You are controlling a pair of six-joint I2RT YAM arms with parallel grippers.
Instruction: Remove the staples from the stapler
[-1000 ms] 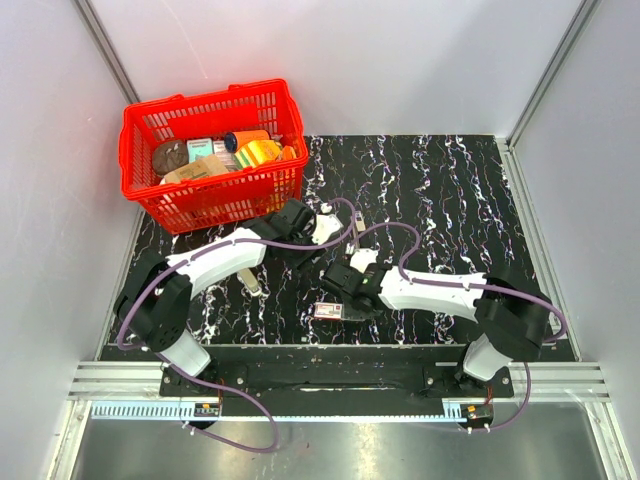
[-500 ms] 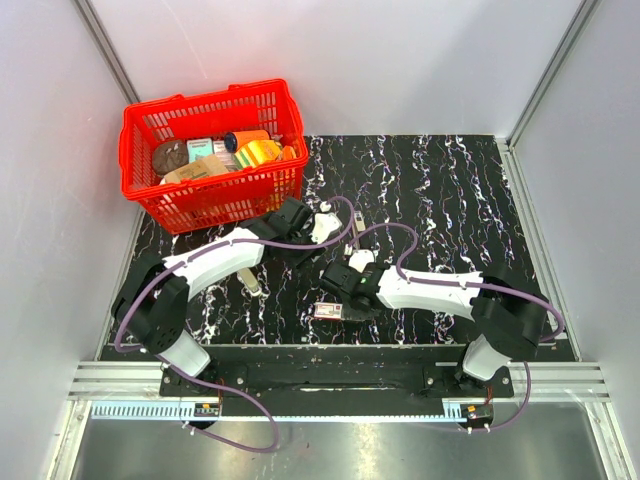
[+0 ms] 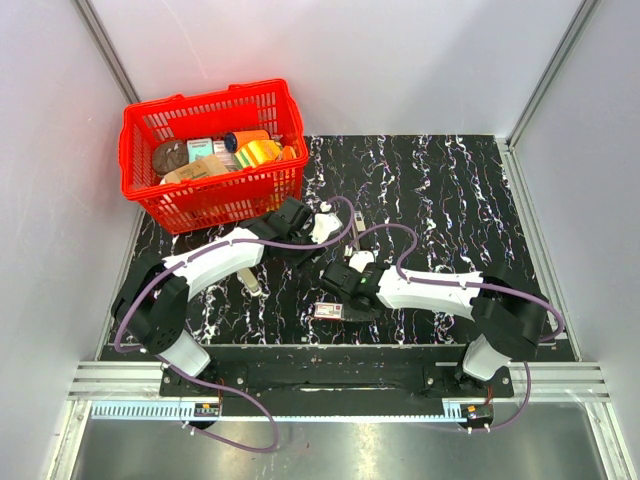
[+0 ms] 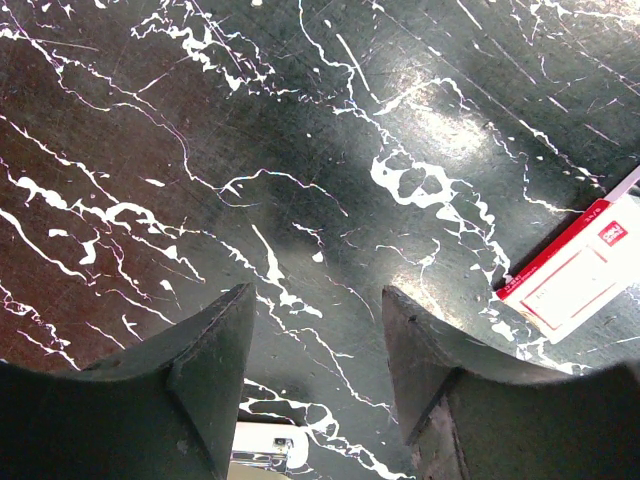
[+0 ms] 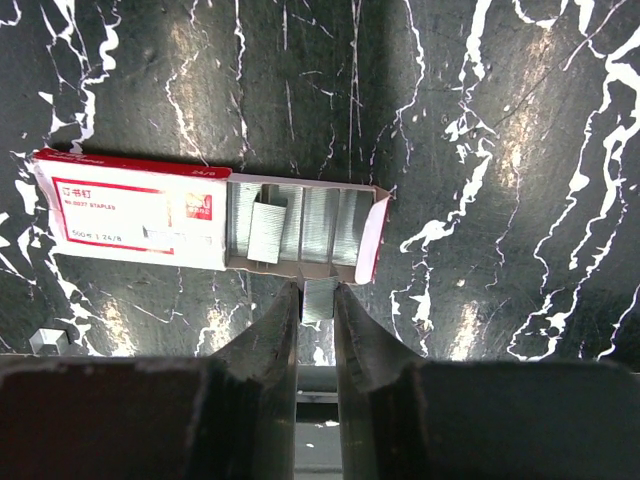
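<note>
The stapler (image 3: 250, 279) is a pale slim bar lying on the dark marbled mat under the left forearm; a pale, silvery end of it (image 4: 263, 452) shows at the bottom of the left wrist view. My left gripper (image 3: 308, 255) (image 4: 318, 295) hangs open over bare mat, with nothing between its fingers. My right gripper (image 3: 346, 303) (image 5: 317, 290) is shut on a short strip of staples (image 5: 320, 300), right at the near edge of the open staple box (image 5: 130, 210) (image 3: 328, 311), whose tray (image 5: 300, 225) holds more strips.
A red basket (image 3: 150, 205) with several packaged goods stands at the back left. A small loose bit of staples (image 5: 48, 340) lies to the left of the right gripper. The staple box (image 4: 580, 275) also shows at the right of the left wrist view. White walls enclose the mat.
</note>
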